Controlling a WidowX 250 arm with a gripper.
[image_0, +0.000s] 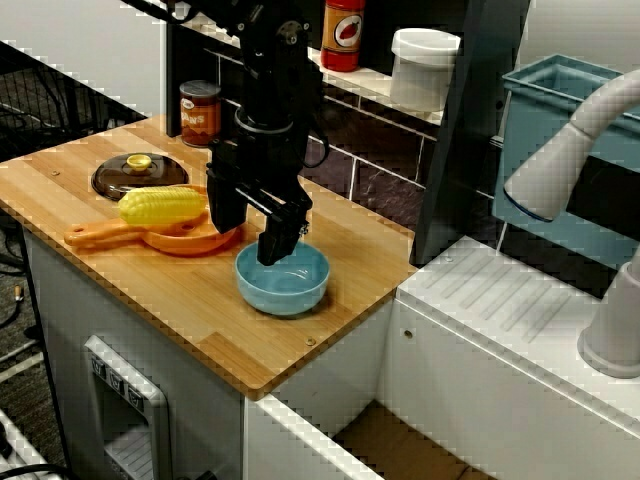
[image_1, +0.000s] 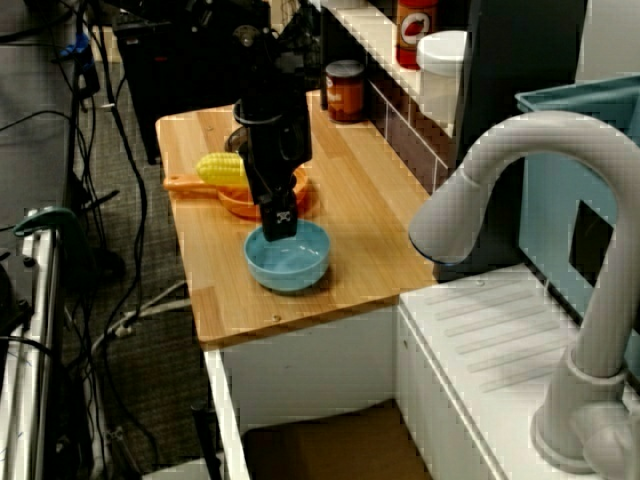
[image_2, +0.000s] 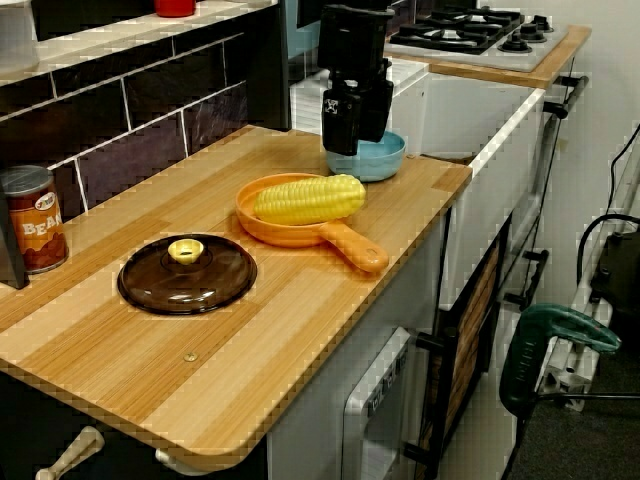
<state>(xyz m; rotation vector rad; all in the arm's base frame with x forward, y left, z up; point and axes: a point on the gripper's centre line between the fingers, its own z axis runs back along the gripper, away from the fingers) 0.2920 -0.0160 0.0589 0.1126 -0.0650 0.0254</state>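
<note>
My black gripper (image_0: 250, 226) hangs open just above the wooden counter (image_0: 330, 240), with nothing between its fingers. In the front view one finger (image_0: 278, 240) reaches down over the far rim of a light blue bowl (image_0: 283, 282). The other finger (image_0: 225, 208) stands over the right edge of an orange pan (image_0: 190, 241). A yellow corn cob (image_0: 160, 206) lies in that pan. From the sink end, the gripper (image_1: 272, 205) sits between the pan (image_1: 240, 203) and the bowl (image_1: 288, 260). Seen from the counter's left end, the gripper (image_2: 357, 122) is in front of the bowl (image_2: 378, 160), beyond the corn (image_2: 308, 198).
A brown lid with a yellow knob (image_0: 138, 175) lies left of the pan, and a can (image_0: 200, 112) stands at the back wall. The shelf holds a red bottle (image_0: 343, 35) and a white container (image_0: 423, 68). A grey faucet (image_1: 500, 180) and sink are at the right.
</note>
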